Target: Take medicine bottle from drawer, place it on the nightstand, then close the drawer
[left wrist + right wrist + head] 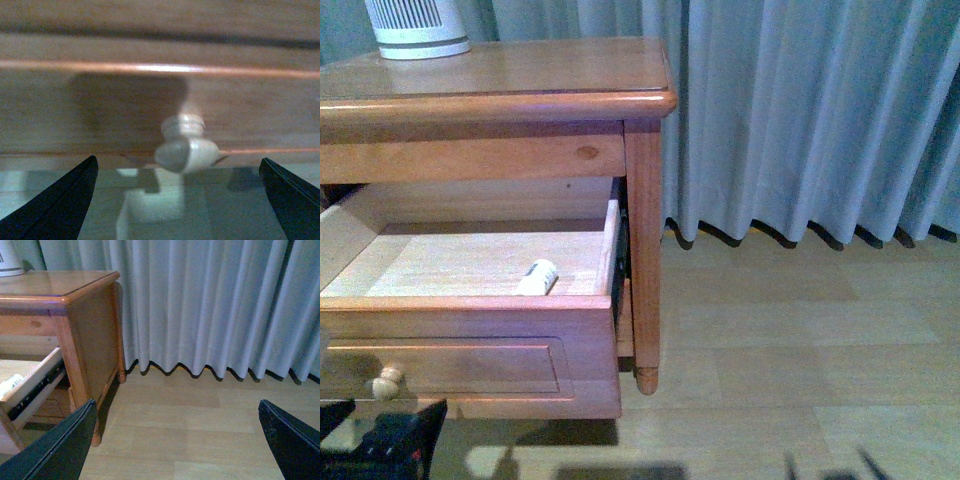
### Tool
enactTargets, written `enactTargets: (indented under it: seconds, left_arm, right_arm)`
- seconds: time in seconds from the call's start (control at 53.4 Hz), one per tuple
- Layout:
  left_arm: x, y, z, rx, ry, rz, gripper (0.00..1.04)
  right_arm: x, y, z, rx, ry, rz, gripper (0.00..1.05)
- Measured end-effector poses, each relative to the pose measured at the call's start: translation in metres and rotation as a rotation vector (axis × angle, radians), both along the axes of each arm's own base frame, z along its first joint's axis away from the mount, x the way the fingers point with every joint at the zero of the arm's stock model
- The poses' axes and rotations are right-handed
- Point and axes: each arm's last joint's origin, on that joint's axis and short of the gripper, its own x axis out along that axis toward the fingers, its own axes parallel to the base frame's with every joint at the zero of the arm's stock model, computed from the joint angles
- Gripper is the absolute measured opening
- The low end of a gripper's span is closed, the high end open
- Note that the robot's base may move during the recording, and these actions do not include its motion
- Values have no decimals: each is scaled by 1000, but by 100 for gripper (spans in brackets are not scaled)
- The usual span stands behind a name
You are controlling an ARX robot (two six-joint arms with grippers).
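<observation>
The nightstand [520, 70] stands at the left with its taller drawer [470, 300] pulled open. The small white medicine bottle [538, 277] lies on its side on the pale drawer floor, near the front right corner; its end also shows in the right wrist view [11, 383]. My left gripper [177, 200] is open just in front of the drawer's round wooden knob [185, 150], a finger on each side, not touching it. The knob shows in the front view [387, 383], with the left arm [380, 440] below it. My right gripper [177, 440] is open and empty over the floor, to the right of the nightstand.
A tall white ribbed device [415, 28] stands on the nightstand top at the back left. Grey curtains [800, 110] hang behind and to the right. Pale wood floor [790, 360] lies to the right of the nightstand's turned leg [646, 375].
</observation>
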Motion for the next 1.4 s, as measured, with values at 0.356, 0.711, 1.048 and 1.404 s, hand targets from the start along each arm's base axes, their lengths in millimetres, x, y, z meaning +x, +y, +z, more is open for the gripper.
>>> enactTargets:
  seconds: [0.356, 0.711, 1.048, 1.404]
  left_arm:
    - [-87, 20, 53, -118, 161, 32, 98]
    - [-111, 28, 143, -178, -28, -4, 98]
    - [-140, 8, 189, 67, -506, 193, 63]
    - [-139, 8, 161, 84, -487, 192, 4]
  right_arm:
    - [0, 0, 0, 0, 0, 0, 98]
    - [0, 0, 0, 0, 0, 0, 98]
    - [0, 0, 0, 0, 0, 0, 98]
    - [0, 0, 0, 0, 0, -4, 98]
